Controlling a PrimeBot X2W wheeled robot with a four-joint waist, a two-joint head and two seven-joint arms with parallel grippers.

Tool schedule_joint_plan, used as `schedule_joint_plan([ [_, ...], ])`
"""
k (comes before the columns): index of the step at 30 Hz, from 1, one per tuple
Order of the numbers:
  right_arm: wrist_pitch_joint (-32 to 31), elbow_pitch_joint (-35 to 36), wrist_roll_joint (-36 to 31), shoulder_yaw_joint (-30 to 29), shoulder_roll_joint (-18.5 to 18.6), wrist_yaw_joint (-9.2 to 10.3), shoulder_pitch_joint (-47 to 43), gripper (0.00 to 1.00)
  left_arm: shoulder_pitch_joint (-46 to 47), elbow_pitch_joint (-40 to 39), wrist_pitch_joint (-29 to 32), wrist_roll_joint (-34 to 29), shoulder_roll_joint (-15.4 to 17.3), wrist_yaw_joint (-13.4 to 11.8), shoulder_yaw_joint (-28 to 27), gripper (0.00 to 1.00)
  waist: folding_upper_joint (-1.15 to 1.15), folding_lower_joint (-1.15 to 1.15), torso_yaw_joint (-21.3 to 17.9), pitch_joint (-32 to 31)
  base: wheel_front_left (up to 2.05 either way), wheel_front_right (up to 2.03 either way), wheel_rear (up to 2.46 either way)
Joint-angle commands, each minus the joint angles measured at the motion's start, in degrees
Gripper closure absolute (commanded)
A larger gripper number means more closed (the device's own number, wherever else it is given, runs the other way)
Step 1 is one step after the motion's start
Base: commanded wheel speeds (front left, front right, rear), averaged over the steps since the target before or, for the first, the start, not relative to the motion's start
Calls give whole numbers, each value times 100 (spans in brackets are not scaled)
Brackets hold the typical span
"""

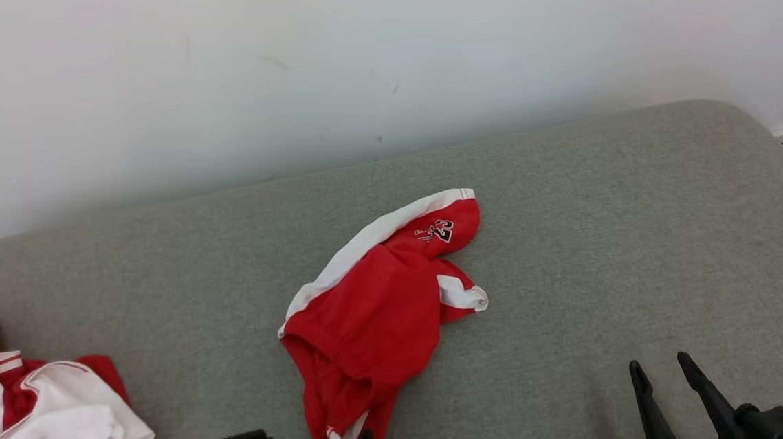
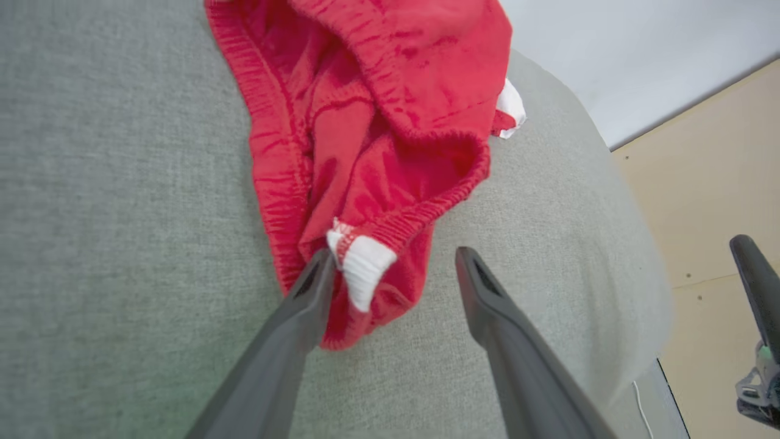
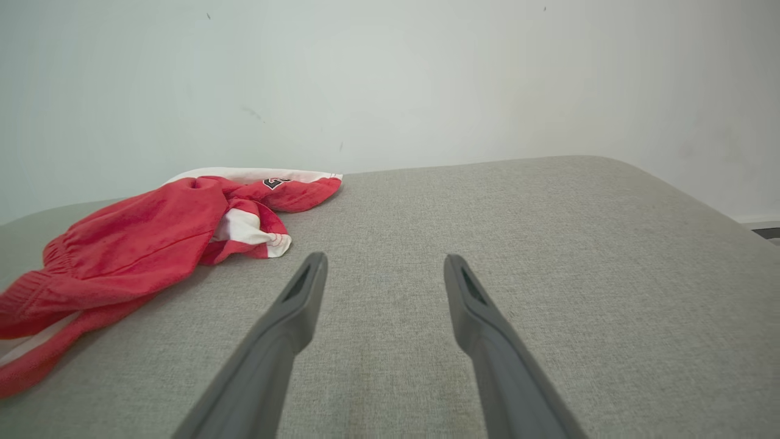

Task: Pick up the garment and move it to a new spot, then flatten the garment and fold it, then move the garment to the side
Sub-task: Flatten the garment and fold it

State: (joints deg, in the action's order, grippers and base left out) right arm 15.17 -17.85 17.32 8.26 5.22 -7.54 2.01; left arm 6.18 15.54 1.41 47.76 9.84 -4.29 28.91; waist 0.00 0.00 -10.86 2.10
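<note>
At the cushion's (image 1: 606,232) near edge, the left gripper (image 2: 393,259) sits over the waistband end of the shorts (image 1: 377,303). Its fingers are spread, one touching the white-tabbed hem, and nothing is pinched. The shorts lie crumpled mid-cushion, with their long axis running from 7 o'clock by that gripper up to 1 o'clock at the numbered leg. The right gripper (image 1: 659,362), also spread and empty, waits at 4 o'clock from the shorts, well apart. The left arm looks nearer for flattening, since it already points along the cloth.

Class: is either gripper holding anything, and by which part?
Nothing is held. The left gripper stands open around the waistband of the red shorts; the right gripper is open above the grey cushion.
</note>
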Motion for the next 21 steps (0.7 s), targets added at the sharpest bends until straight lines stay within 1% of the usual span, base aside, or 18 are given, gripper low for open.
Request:
schedule_joint_plan([
  [1, -4, 18, 28, -13, 1, 10, -92, 0, -194, -298, 56, -164, 228, -89, 51, 0, 0, 0, -95, -64, 0, 0, 0],
  [5, -4, 50, 26, -53, -4, 10, -103, 0, -401, -1069, 123, -230, 490, -309, -54, 0, 0, 0, -164, -76, 0, 0, 0],
  [7, -4, 58, 20, -64, -11, 10, -109, 0, -347, -1328, 166, -139, 492, -437, -171, 0, 0, 0, -170, -77, 0, 0, 0],
  [9, -4, 59, 0, -52, -13, 10, -102, 0, -151, -1420, 203, -209, 521, -551, -251, 0, 0, 0, -178, -66, 0, 0, 0],
  [11, -4, 53, -7, -25, -15, 10, -50, 0, 28, -1325, 265, -167, 450, -644, -316, 0, 0, 0, -199, -49, 0, 0, 0],
  [13, -4, 48, 2, 12, -23, 10, 12, 0, 227, -1107, 327, -204, 436, -720, -352, 0, 0, 0, -239, -24, 0, 0, 0],
  [15, -4, 52, 14, 59, -32, 10, 49, 0, 415, -831, 349, -113, 364, -764, -416, 0, 0, 0, -285, 11, 0, 0, 0],
  [17, -4, 57, 26, 82, -31, 10, 66, 0, 557, -539, 397, -16, 284, -751, -474, 0, 0, 0, -321, 47, 0, 0, 0],
  [19, -4, 56, 34, 84, -14, 10, 75, 0, 718, -276, 359, -99, 346, -718, -480, 0, 0, 0, -357, 107, 0, 0, 0],
  [21, -4, 68, 34, 58, 2, 10, 88, 0, 824, -58, 332, -22, 268, -665, -514, 0, 0, 0, -372, 181, 0, 0, 0],
])
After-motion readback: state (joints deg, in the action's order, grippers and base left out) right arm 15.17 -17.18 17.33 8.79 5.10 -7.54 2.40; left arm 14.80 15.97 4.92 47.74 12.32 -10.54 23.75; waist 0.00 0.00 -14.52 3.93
